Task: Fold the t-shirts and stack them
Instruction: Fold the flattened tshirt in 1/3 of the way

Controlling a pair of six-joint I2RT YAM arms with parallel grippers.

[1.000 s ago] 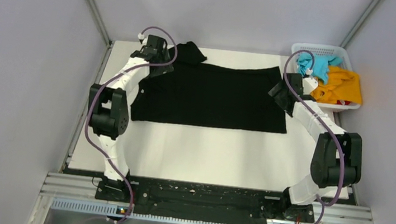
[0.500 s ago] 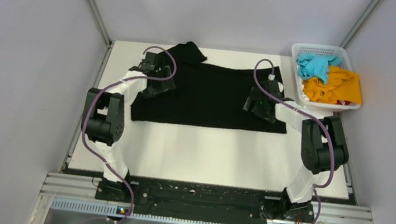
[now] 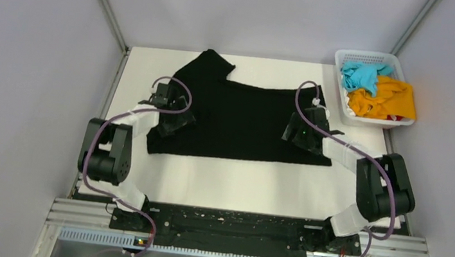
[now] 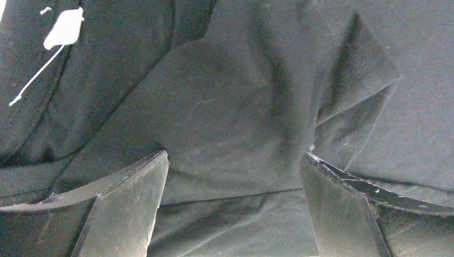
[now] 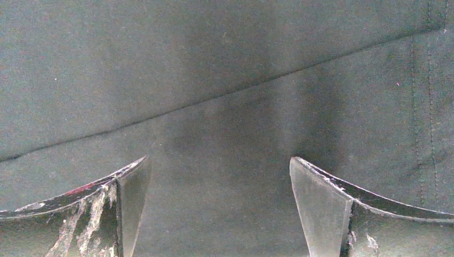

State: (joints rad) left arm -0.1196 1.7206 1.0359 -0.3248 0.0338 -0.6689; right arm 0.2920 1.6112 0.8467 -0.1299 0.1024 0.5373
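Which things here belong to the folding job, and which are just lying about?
Job: black t-shirt, turquoise t-shirt, orange t-shirt.
Lying about: white lattice basket holding the two coloured shirts; table under the black one.

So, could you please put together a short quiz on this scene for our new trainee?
1. True or false: the black t-shirt lies inside the white basket.
2. Which items are in the basket? A) a turquoise t-shirt and an orange t-shirt; B) a red towel and a green sock; C) nothing at all.
3. Fill the gap: the left end effector and the right end effector are both over the black t-shirt, each with its jaws ____.
Key: 1 false, it is spread on the table; 2 A; 3 open.
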